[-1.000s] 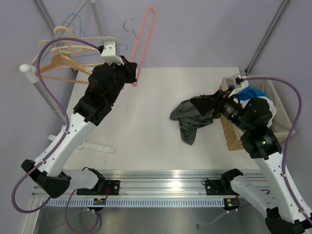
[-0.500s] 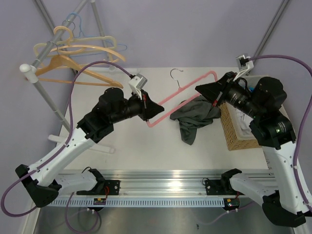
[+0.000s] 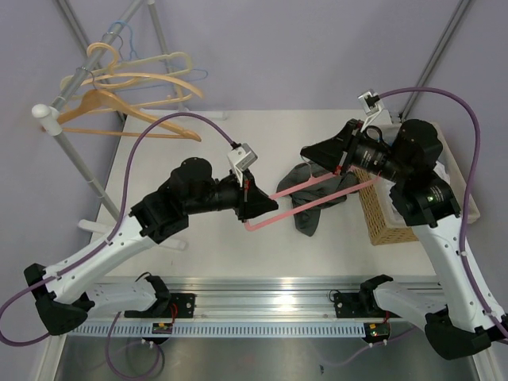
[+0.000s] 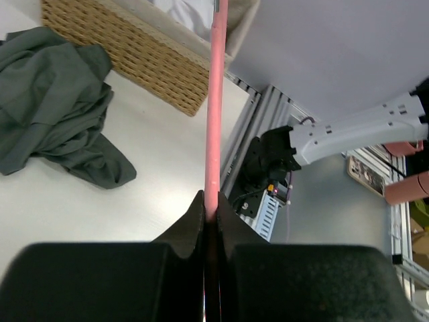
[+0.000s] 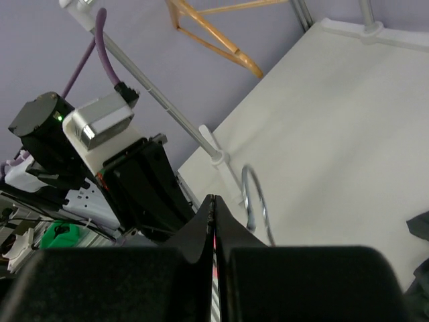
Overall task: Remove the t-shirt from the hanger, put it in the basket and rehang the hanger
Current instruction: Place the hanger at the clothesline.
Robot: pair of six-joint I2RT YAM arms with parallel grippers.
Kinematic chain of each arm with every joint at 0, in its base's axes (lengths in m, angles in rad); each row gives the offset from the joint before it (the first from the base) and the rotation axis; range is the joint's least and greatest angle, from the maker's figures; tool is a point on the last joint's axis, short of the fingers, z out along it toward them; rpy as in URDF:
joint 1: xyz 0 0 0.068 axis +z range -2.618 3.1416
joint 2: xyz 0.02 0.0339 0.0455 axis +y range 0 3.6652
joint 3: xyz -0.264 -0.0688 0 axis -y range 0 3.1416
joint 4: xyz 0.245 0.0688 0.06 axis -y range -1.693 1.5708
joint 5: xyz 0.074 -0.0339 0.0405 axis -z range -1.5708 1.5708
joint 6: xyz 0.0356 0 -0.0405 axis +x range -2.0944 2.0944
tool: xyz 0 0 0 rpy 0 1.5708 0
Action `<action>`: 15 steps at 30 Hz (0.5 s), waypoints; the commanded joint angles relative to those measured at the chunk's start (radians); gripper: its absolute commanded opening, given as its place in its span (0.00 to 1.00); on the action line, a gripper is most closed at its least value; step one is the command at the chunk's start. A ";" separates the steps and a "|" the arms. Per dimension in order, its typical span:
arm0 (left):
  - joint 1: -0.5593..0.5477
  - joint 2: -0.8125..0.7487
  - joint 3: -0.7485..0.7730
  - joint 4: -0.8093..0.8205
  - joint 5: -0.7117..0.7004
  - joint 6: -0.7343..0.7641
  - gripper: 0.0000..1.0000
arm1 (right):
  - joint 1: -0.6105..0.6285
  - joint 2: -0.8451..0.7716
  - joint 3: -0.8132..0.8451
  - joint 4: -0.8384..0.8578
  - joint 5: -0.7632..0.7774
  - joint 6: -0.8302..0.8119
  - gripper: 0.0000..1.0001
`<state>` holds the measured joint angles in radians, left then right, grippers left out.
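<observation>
Both pincers are closed, but only the left one holds the hanger. The left pincer [image 3: 255,198] has its jaws pressed together on a bar of the pink hanger [image 3: 302,186], near its lower corner. Its own wrist view shows the bar running straight out from between the black fingers [image 4: 191,218]. The right pincer [image 3: 311,154] is likewise shut, but on nothing, with only a sliver of pink showing past its fingers. The metal hook [image 5: 255,201] curls just beyond the fingertips, so the tips seem to sit close to the neck.

Held at one end like this, the frame hangs tilted in the air between the arms. Its far end can probably swing or twist.

Below and slightly behind the hanger, the grey t-shirt [image 3: 307,221] lies crumpled on the white table [image 3: 206,143], just beside the wicker basket [image 3: 381,218]. No cloth is draped on the pink bars where they show, so I judge the shirt to be off and the removal itself as good as done. What is left is likely stowing the bare hanger, perhaps on the rack [image 3: 75,163] at the far left, where wooden hangers [image 3: 119,103] hang.
</observation>
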<state>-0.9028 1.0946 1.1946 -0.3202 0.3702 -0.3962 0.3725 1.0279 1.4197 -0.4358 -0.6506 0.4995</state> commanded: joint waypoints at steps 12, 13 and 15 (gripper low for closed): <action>-0.094 -0.113 -0.052 0.067 0.104 0.079 0.00 | 0.003 0.113 0.067 0.046 -0.061 -0.113 0.00; -0.096 -0.117 -0.056 0.070 0.108 0.076 0.00 | 0.003 0.112 0.058 0.060 -0.102 -0.111 0.00; -0.097 -0.133 -0.062 0.084 0.130 0.071 0.00 | 0.003 0.109 0.038 0.094 -0.147 -0.108 0.00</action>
<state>-0.9676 1.0283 1.1275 -0.3222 0.3786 -0.3660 0.3786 1.1374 1.4544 -0.4004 -0.7593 0.4397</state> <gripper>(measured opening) 0.030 0.003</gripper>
